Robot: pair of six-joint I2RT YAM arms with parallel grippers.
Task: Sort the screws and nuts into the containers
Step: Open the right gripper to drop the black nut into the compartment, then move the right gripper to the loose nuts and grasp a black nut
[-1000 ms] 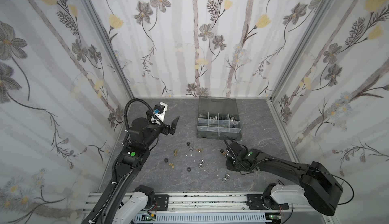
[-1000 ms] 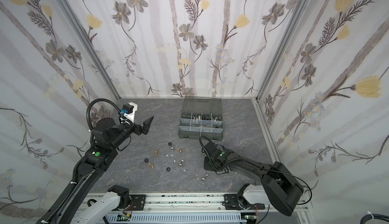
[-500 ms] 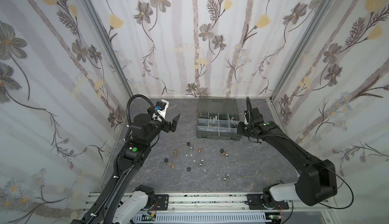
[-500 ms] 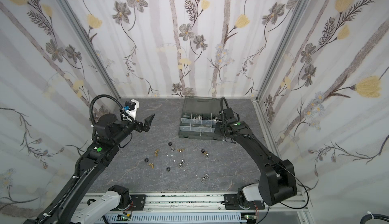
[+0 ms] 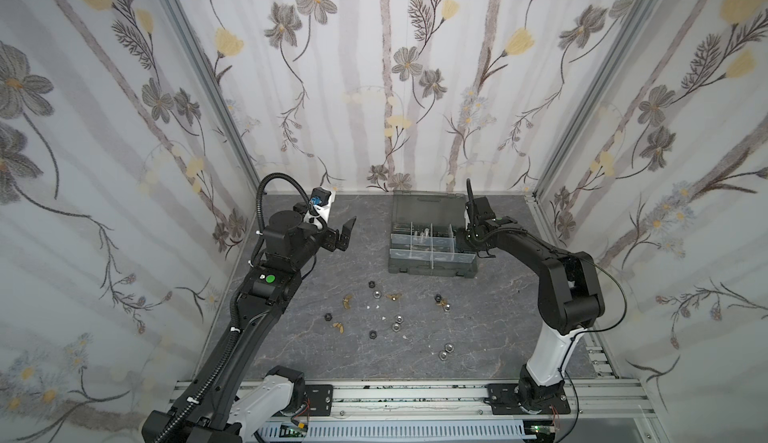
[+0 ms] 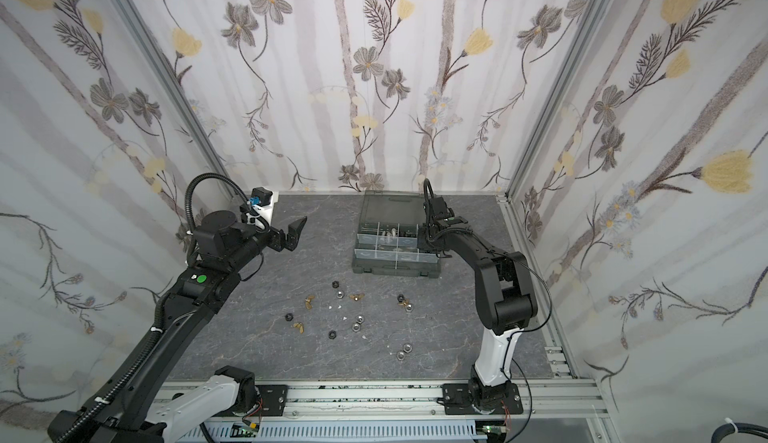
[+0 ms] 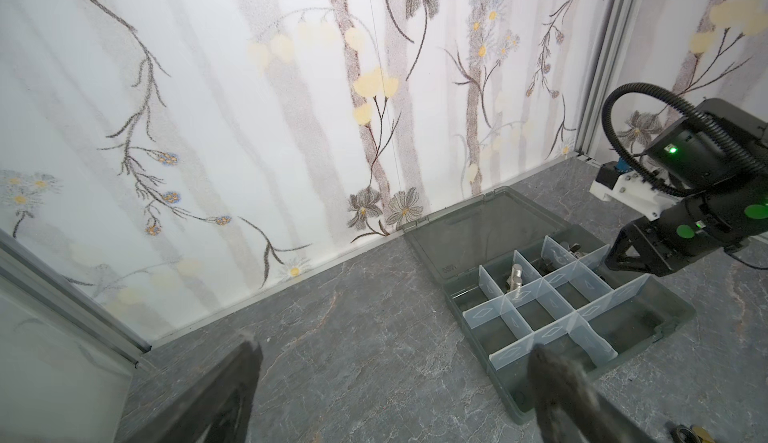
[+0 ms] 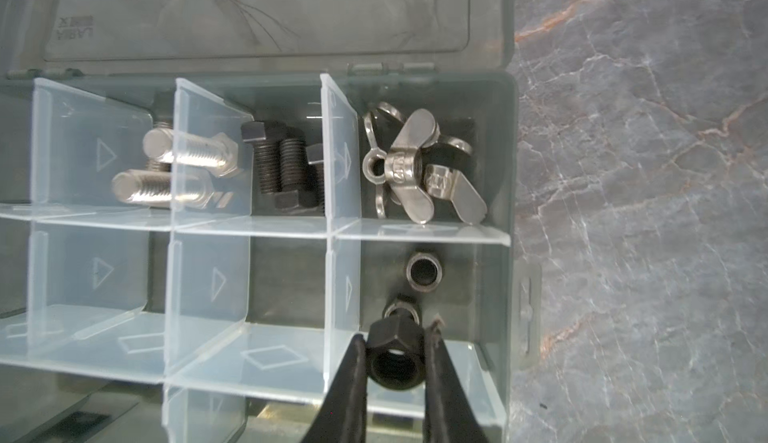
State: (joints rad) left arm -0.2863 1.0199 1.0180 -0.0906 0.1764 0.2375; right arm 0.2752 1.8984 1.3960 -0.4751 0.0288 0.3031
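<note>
Right fingers (image 8: 349,378) pinch a black nut (image 8: 392,357) over the right-end compartment (image 8: 449,287) of the organiser (image 5: 432,268); left fingers (image 5: 349,225) hang spread. Screws (image 8: 187,158) and silver wing nuts (image 8: 415,162) lie sorted; many nuts (image 5: 397,327) await sorting on the tabletop (image 5: 498,316).

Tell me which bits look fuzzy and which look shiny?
Left wrist view: the left end effector is a fuzzy dark blur, the case crisp. Right wrist view: silver wing nuts glint, the black nut looks dull. Both top views: soft, even light.
</note>
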